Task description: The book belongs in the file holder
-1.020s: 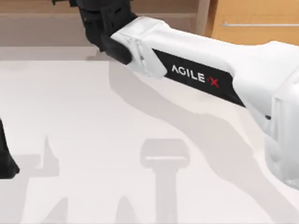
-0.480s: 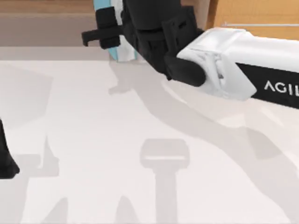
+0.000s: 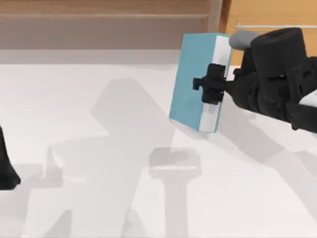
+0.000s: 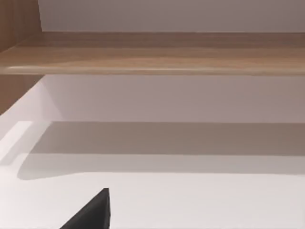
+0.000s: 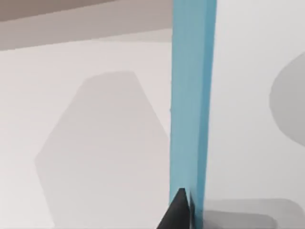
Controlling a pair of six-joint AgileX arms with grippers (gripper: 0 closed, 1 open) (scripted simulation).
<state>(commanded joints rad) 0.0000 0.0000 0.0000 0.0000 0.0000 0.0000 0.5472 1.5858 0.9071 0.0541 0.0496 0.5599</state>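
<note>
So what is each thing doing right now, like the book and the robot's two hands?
book: held up off the table, standing on end, not in any file holder.
right gripper: at the top view's right, fingers shut on the book.
left gripper: parked at the table's left edge.
table: white, with shadows across it.

Rendered office or study setting, bare and clean. Smooth white matte tabletop [image 3: 99, 148] meeting a pale wall, with a long light-brown wooden shelf board [image 4: 152, 52] along it. Flat orange-tan wooden cabinet front [image 3: 277, 22] with a thin metal bar handle [image 3: 262, 26] at the top view's upper right. Thick teal-blue rectangular book with white page edges [image 3: 195, 82] above the table, fitting desk work.
</note>
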